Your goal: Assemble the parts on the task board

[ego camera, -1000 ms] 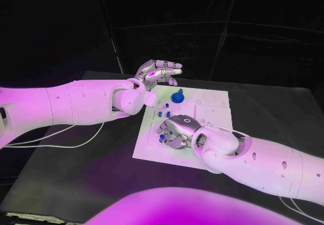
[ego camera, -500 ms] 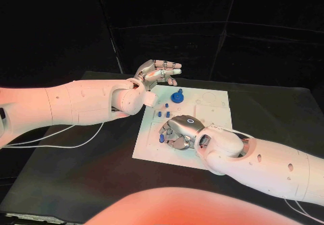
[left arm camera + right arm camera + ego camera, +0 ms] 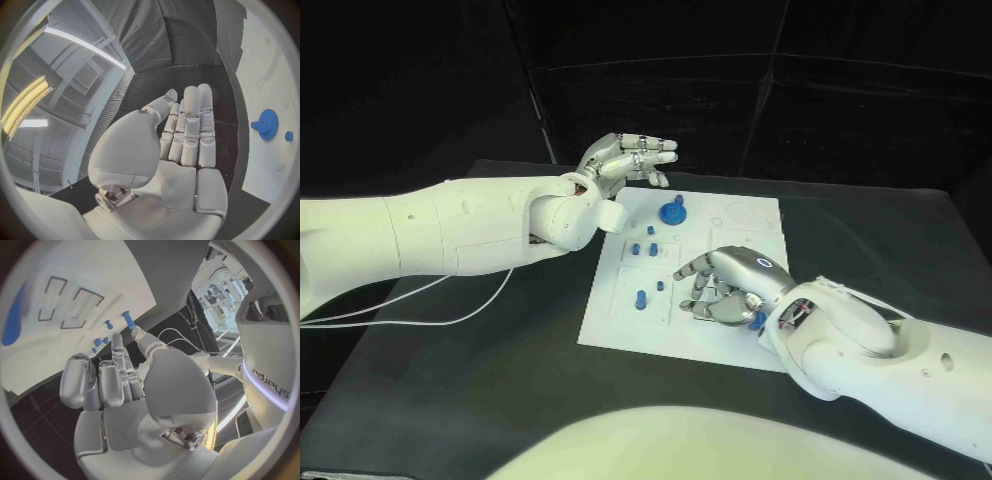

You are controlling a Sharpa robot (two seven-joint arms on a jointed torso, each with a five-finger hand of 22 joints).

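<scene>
A white task board (image 3: 625, 320) lies in the middle of the black table (image 3: 473, 380), with the robot's two arms reaching in from either side. The right robot hand (image 3: 726, 290) hangs well above the board's near half, fingers curled downward, and a small blue part (image 3: 757, 321) shows at its underside beside the wrist; whether the fingers actually grip that part cannot be told from the head view. In the right wrist view the same hand (image 3: 119, 390) has its fingers partly bent, with a blurred blue shape (image 3: 12, 315) at the rim of the circle.

The left robot hand (image 3: 626, 157) is raised above the board's far left corner, palm facing sideways, fingers extended and close together, holding nothing; the left wrist view shows that open palm (image 3: 181, 150) clear of any part.

On the board, a blue gear (image 3: 675, 212) lies flat near the far edge, just beside the left hand and well apart from the right. Several small blue pegs (image 3: 643, 247) stand between the two hands, left of the board's centre, and two more (image 3: 640, 297) sit nearer, just left of the right hand's fingertips. The gear (image 3: 268, 124) also appears in the left wrist view.
</scene>
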